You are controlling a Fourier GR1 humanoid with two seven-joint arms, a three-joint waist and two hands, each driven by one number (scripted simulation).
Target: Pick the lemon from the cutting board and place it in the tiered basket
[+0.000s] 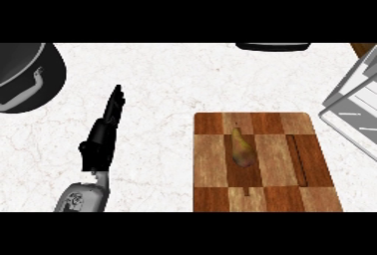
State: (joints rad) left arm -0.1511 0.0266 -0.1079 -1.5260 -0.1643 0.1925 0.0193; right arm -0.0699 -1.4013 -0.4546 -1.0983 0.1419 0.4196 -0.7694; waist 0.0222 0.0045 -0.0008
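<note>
desk: now, what do you have on your screen from the head view?

caption: your left hand (103,134) hangs over the white counter (169,79), fingers (115,102) straight and together, pointing up the view. it holds nothing and touches nothing you can make out. your right hand shows nowhere.

desk: and the lemon?

caption: the lemon (241,148) lies on the cutting board (283,159), near its middle, well apart from your left hand. it looks long and pointed, yellow-brown, hard to read as a lemon.

desk: anything cut off?

caption: the tiered basket (353,107) runs off the right edge, only its pale frames showing. a dark pot (26,74) is clipped at upper left, and a dark object (273,46) at the top edge is too cropped to name.
</note>
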